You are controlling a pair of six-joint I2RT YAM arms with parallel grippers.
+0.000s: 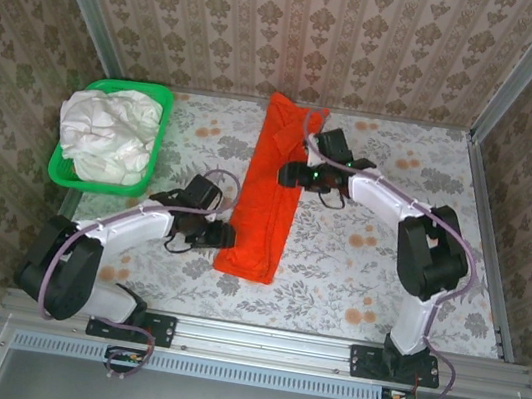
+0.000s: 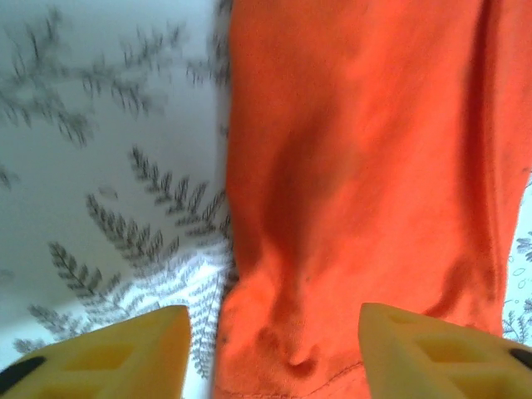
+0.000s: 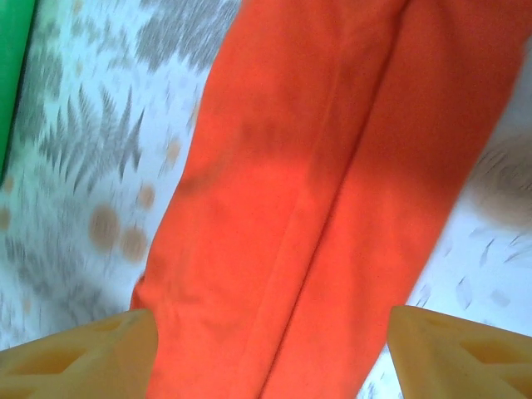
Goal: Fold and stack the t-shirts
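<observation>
**Spotter A:** Your orange t-shirt (image 1: 262,214) lies on the table (image 1: 367,266) as one long, narrow strip. It runs from the far edge by the back wall toward you, roughly down the middle.

**Spotter B:** You have an arm on each side of it. Your left end effector (image 1: 222,236) sits at the strip's left edge, close to its near end. Your right end effector (image 1: 292,174) is over the strip further back, reaching in from the right.

**Spotter A:** Look at your left wrist view. The two yellow fingers (image 2: 125,357) stand apart, one over the leaf-print table and the other over orange cloth. The shirt's left edge runs up between them, and the parted jaws have nothing pinched.

**Spotter B:** Your right wrist view gives you much the same, only wider. The fingers (image 3: 83,357) sit well apart in the bottom corners. The strip passes between them with a lengthwise fold line down it, and nothing is clamped there.

**Spotter A:** You cannot tell from these views whether either pair of fingers touches the cloth.

**Spotter B:** Your white t-shirt (image 1: 109,134) is well apart from all that. It is bunched up in the green basket (image 1: 127,86) at the far left of the table and rises over the rim.

**Spotter A:** The basket's green wall also shows at the left edge of your right wrist view.
</observation>
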